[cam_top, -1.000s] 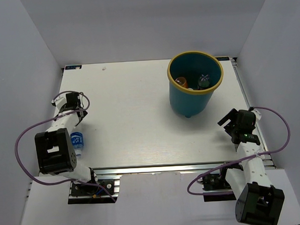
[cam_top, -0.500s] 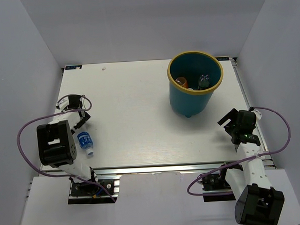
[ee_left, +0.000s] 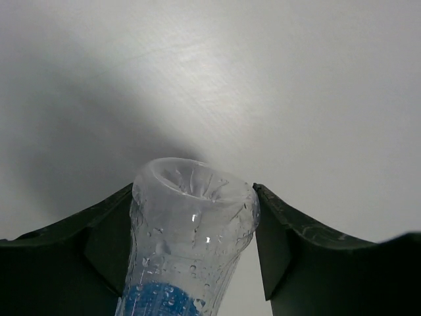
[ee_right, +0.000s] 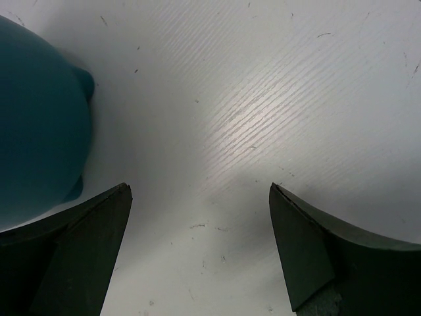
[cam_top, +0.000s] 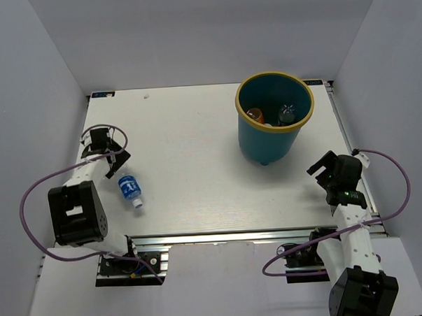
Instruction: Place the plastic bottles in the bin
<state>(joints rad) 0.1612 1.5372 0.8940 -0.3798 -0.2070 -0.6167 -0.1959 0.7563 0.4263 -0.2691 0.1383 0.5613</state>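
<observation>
Your blue-label bottle (cam_top: pixel 130 189) has shifted toward 2 o'clock with the left tool (ee_left: pixel 191 187), which is clamped on it. It is at 8 o'clock on the tabletop (cam_top: pixel 189 145), well apart from the bin (cam_top: pixel 266 138). Your right tool (ee_right: pixel 198 191) stands apart, empty, at the bin's 4 o'clock.

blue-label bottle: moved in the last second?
Yes. In the top view the blue-label bottle has shifted right, farther from the left edge of the table.
</observation>
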